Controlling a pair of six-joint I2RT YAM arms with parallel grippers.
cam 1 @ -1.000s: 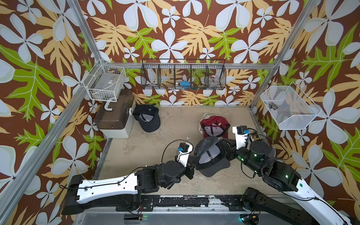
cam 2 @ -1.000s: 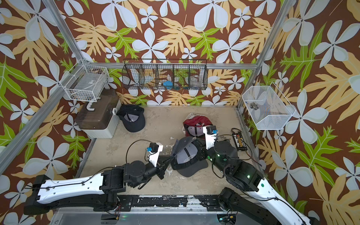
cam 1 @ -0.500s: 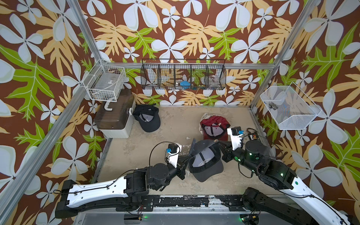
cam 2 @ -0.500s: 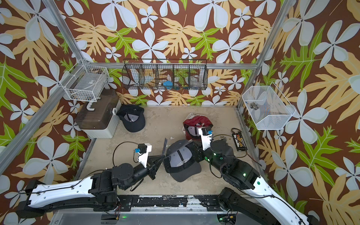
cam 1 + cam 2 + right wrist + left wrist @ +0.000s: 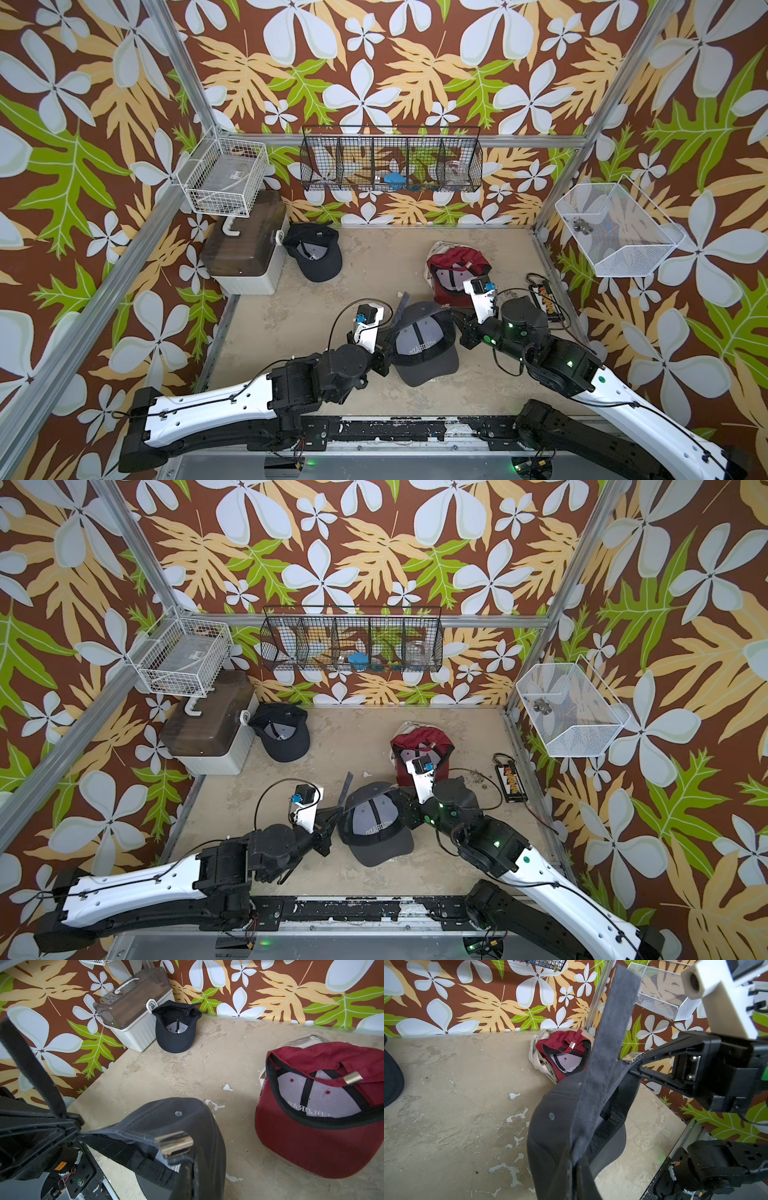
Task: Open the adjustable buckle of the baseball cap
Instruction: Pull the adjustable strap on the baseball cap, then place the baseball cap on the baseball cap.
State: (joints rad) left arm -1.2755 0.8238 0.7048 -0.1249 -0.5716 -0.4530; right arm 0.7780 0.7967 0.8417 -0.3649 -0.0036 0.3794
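Both top views show a beige table (image 5: 374,270) with a gray baseball cap (image 5: 424,345) upside down at near centre, held between two arms. The left gripper (image 5: 390,332) has its jaws pressed together on the cap's loose strap (image 5: 612,1022), whose free end stands upward. The right gripper (image 5: 452,316) pinches the small metal buckle (image 5: 174,1142) at the cap's far right edge.

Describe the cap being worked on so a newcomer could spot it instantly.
Above the beige tabletop, look at the middle near the robot's base. The dark grey cap is held in the air there by both grippers, inside-up; unlike the red cap and black cap, its strap sticks up.
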